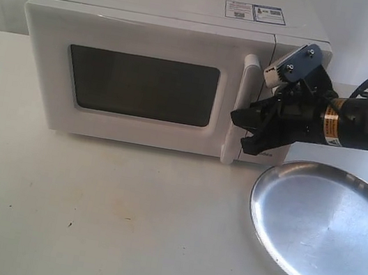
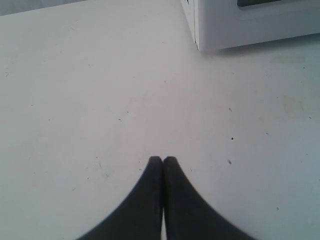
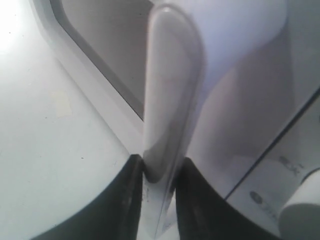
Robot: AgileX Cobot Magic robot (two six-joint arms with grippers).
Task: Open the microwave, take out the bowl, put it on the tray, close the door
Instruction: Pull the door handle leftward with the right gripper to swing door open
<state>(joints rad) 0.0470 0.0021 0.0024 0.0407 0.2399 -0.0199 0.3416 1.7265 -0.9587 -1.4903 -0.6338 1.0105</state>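
Observation:
The white microwave [image 1: 160, 70] stands at the back of the table with its door [image 1: 139, 86] closed. My right gripper [image 1: 245, 129] reaches in from the right and is shut on the lower part of the tall white door handle [image 1: 240, 108]. In the right wrist view both black fingers [image 3: 130, 195] press against the sides of the handle [image 3: 170, 100]. The silver tray [image 1: 324, 228] lies on the table at the front right. The bowl is hidden. My left gripper [image 2: 162, 161] hangs shut and empty over bare table, with the microwave's corner [image 2: 200, 30] ahead of it.
A white dial [image 1: 273, 75] shows beside the right arm's wrist camera. Stickers [image 1: 254, 12] sit on the microwave's top. A white backdrop hangs behind. The white tabletop [image 1: 107, 216] stretches in front of the microwave.

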